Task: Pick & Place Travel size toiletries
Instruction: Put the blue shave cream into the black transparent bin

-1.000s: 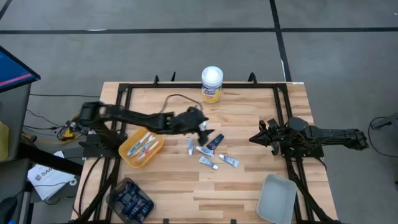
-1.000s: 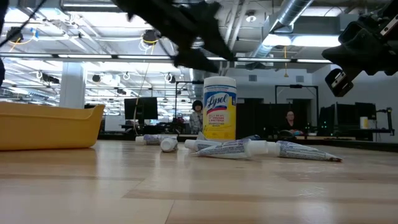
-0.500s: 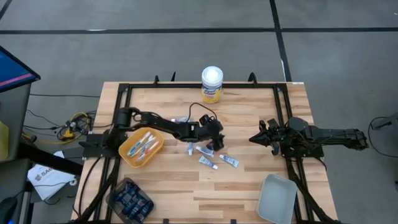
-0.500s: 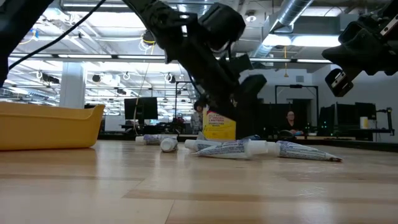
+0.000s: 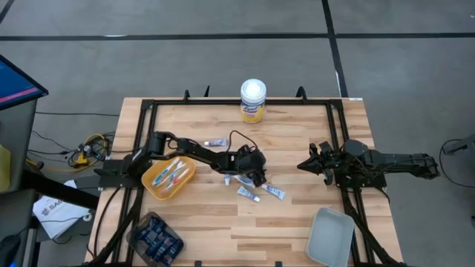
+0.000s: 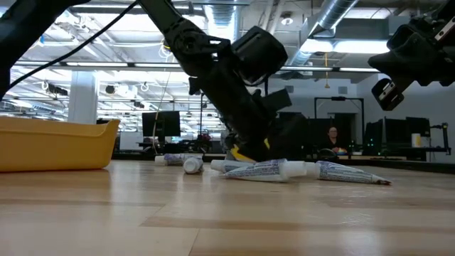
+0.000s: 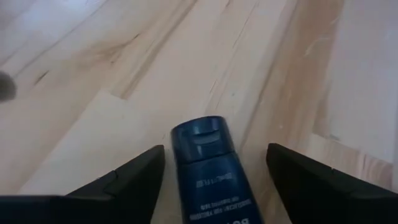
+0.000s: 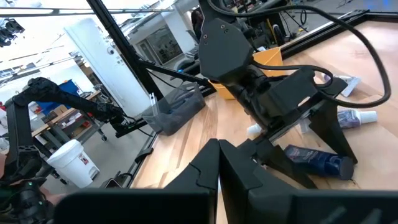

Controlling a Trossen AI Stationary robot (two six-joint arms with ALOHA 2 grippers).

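Left wrist view shows the left gripper (image 7: 214, 180) with its fingers spread wide, one on each side of a small navy tube (image 7: 208, 165) lying flat on the wooden table (image 7: 81, 124); neither finger touches it. In the high view this gripper (image 5: 256, 172) sits low near the table's middle, among the scattered white tubes (image 5: 273, 192). One more small tube (image 5: 216, 142) lies apart, toward the yellow canister (image 5: 253, 100). The yellow tray (image 5: 155, 186), just beside the left arm, holds several toothbrushes (image 5: 173, 173).

Handling judgement: the navy tube looks light, with a smooth, glossy skin that is probably slippery. Its body should yield under pressure, while the capped end is stiffer. It lies lengthwise between the fingers, so closing across the mid-body, clear of the cap, seems the safest hold; a moderate squeeze should suffice. Because it is round, it may roll if one finger arrives first.

The right gripper (image 5: 310, 165) waits at the table's right side, well apart from the items; its fingers appear closed together in its wrist view, though this is not certain.
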